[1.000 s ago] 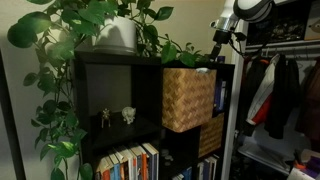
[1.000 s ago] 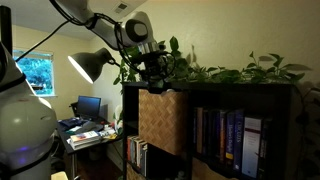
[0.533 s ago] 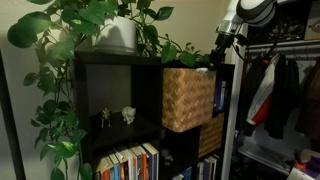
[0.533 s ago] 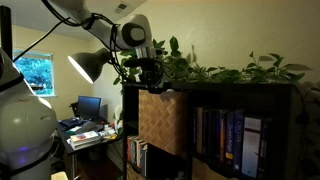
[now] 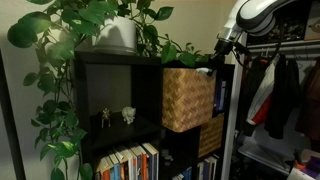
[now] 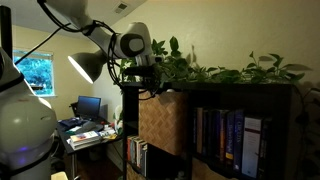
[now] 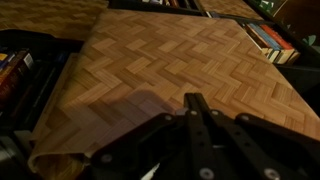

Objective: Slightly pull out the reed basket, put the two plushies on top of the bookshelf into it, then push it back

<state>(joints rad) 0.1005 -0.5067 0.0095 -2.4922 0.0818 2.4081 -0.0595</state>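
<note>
Pincer (image 7: pixel 196 103) is fully shut and dipping toward the bookshelf's (image 5: pixel 110 62) top front edge, with nothing showing in its grip. Reed basket (image 7: pixel 180 60) is sitting in its upper cubby, poking out a bit, probably to catch the plushies, which I'm not spotting.

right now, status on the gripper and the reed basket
gripper shut above the basket, nothing visible in it. reed basket sticking out of bookshelf. plant leaves crowd shelf top.
</note>
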